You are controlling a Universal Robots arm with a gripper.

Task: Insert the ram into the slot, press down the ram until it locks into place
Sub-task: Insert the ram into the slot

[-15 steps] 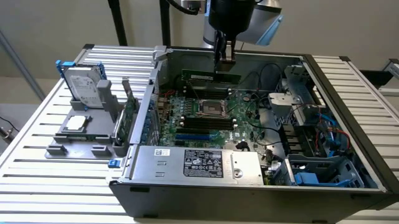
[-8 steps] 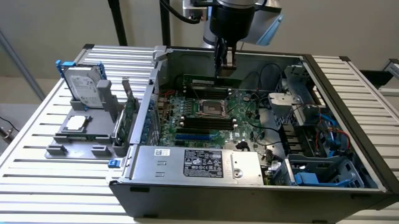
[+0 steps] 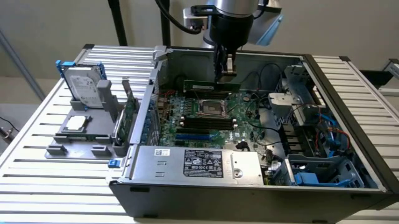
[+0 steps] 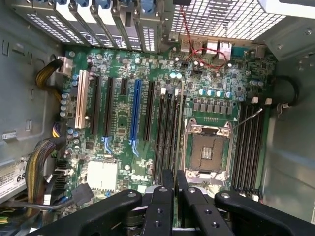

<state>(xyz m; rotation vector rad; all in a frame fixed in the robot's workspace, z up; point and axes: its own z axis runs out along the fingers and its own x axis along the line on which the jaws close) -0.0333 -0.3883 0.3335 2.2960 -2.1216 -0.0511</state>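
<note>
Clamping the ram [image 3: 210,86] by its upper edge, the gripper [image 3: 225,70] holds it level, well above the slot [image 3: 206,122] beside the processor socket [image 3: 209,106]. Risk: a tilted or offset descent could jam the stick against the slot's walls. Wrist view lays the parallel slots out lengthwise; exterior view gives the ram's height above them.

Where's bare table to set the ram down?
The white slatted table is bare on the camera side of the grey parts holder, and along the exterior view's right of the black computer case. Inside, cables and sockets crowd under the hand holding the thin green ram stick.
</note>
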